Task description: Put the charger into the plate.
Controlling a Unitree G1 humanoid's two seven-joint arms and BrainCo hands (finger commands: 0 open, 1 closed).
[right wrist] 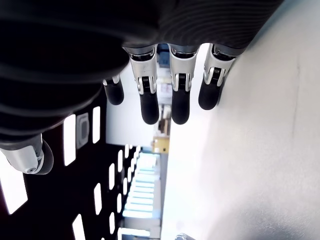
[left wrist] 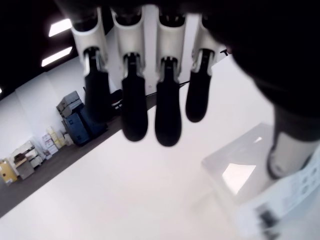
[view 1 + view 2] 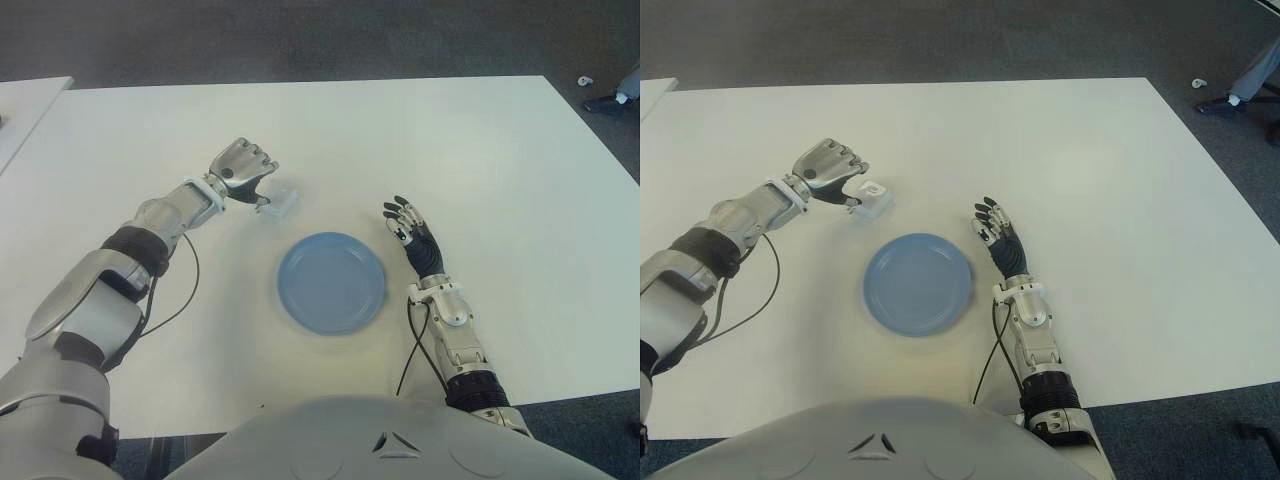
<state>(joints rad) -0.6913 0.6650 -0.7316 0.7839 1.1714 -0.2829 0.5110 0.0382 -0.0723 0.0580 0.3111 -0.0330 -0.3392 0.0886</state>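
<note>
The white charger [image 3: 283, 203] lies on the white table [image 3: 480, 150], just beyond the upper left rim of the blue plate [image 3: 300, 300], which holds nothing. My left hand [image 3: 245, 172] hovers at the charger's left side. In the left wrist view its four fingers [image 2: 134, 100] hang spread, clear of the charger [image 2: 250, 170], while the thumb [image 2: 290, 145] sits at its top face. No grasp shows. My right hand [image 3: 405, 222] shows to the right of the plate, with straight, relaxed fingers [image 1: 160, 100] that hold nothing.
A black cable [image 3: 180, 300] loops on the table by my left forearm, and another [image 3: 410, 350] runs along the right forearm. A second table's corner [image 3: 25, 100] is at far left. A person's shoe [image 3: 610, 100] stands on the carpet beyond the far right corner.
</note>
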